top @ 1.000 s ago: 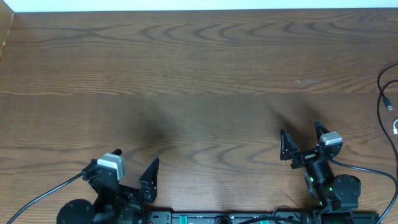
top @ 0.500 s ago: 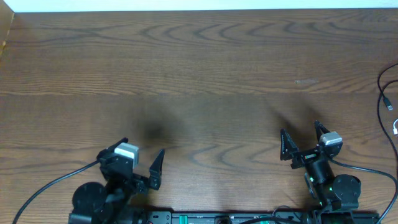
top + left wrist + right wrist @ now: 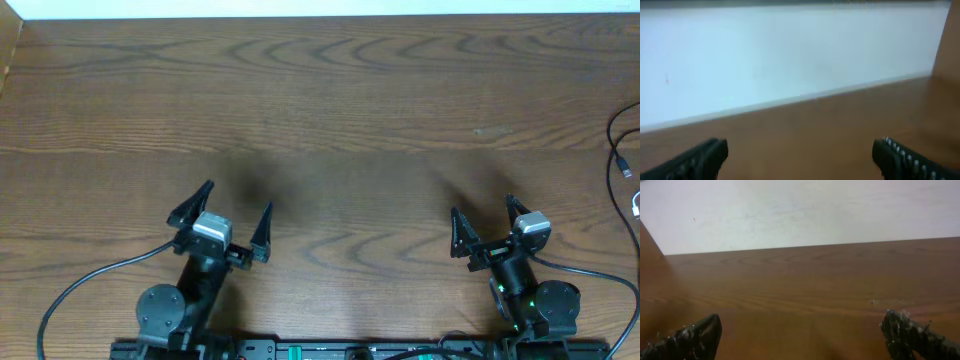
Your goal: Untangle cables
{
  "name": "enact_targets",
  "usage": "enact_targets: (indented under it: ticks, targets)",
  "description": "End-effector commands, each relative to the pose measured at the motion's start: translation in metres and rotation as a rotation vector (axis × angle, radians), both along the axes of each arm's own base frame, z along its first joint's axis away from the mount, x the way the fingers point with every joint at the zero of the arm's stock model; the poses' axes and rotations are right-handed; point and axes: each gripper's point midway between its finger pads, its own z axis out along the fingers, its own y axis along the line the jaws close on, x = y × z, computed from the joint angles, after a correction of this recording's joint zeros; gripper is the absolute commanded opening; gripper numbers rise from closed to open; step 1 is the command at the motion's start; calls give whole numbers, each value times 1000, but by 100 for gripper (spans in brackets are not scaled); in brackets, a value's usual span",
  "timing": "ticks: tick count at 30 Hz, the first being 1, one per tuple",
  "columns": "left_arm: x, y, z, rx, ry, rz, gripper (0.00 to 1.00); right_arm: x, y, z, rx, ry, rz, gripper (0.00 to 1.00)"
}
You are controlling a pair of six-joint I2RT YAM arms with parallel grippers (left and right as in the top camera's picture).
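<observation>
Brown wood-grain table (image 3: 330,100), mostly bare.

Overhead view:
- The cables (image 3: 613,135) lie at 3 o'clock, at the very edge of the frame and partly cut off by it.
- Countable: one thin black strand (image 3: 611,150) curving down to a small plug end, another black strand beside it, and one white strand (image 3: 636,206) just below it. That makes three in sight; whether more lie beyond the frame cannot be told.
- Whether they cross or only lie near each other is too small to resolve.
- Left gripper (image 3: 236,198) is at 7 o'clock with its jaws spread wide and nothing between them.
- Right gripper (image 3: 483,207) is at 5 o'clock, likewise spread and empty. It is the nearer arm to the cables but well apart from them.
- Count: two arms, two grippers. A thicker arm wire (image 3: 90,285) trails from each base; these are not task items.

Left wrist view:
- Two dark fingers (image 3: 702,157) sit at the bottom corners, apart, with bare wood and a pale wall (image 3: 790,55) ahead. No cable in sight.

Right wrist view:
- Two fingers (image 3: 695,337) are apart over bare wood. No cable in sight.

Handling judgement:
- The cords look light, limp and thin. They will likely drag and slide on the smooth wood rather than lift cleanly, and pulling risks tightening any knot.
- Best hold is probably mid-strand near a crossing or just behind the plug, pinched low against the table, with the second arm pinning the other strand.
</observation>
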Motion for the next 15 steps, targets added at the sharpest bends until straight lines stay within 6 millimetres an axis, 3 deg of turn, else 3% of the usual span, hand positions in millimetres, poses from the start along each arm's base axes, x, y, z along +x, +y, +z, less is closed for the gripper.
enact_targets:
  ticks: [1, 7, 15]
  targets:
    - [4, 2, 2, -3, -122, 11, 98, 1, -4, -1, 10, 4, -16, 99]
    - [0, 19, 16, -24, -284, 80, 98, 1, -4, -1, 10, 4, -16, 99]
    - [8, 45, -9, -15, -179, 214, 98, 1, -4, -1, 10, 4, -16, 99]
